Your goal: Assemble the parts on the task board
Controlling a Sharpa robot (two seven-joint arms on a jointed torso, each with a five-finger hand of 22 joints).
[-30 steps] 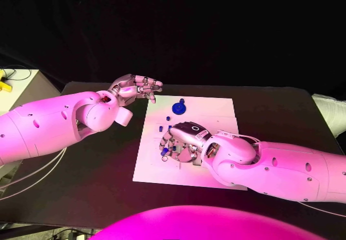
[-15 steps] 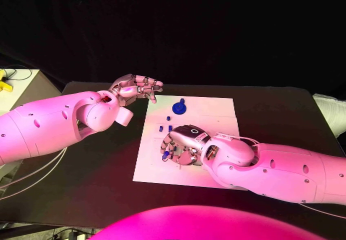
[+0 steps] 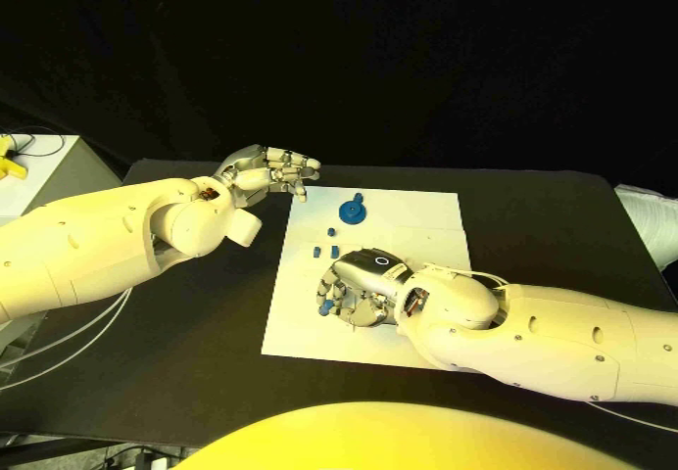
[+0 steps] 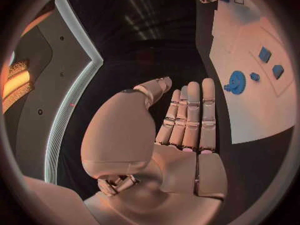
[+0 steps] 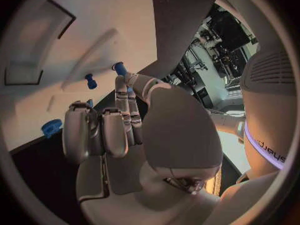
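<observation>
Blue peg (image 5: 119, 67) sits pinched in your right hand's (image 3: 357, 290) fingertips, low over the board (image 3: 410, 220) near its middle. It looks small, rigid, light plastic and likely slick, so hold it by the shank and keep it upright. Your left hand (image 3: 268, 172) hovers off the board's far corner, fingers together, holding nothing.

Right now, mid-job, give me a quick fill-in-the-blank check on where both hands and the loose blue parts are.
1. The right hand rests over the white task board with a small ____ part at its fingers.
2. The left hand holds ____.
3. The round blue gear-like part lies on the board's ____ end.

Missing: blue; nothing; far
</observation>
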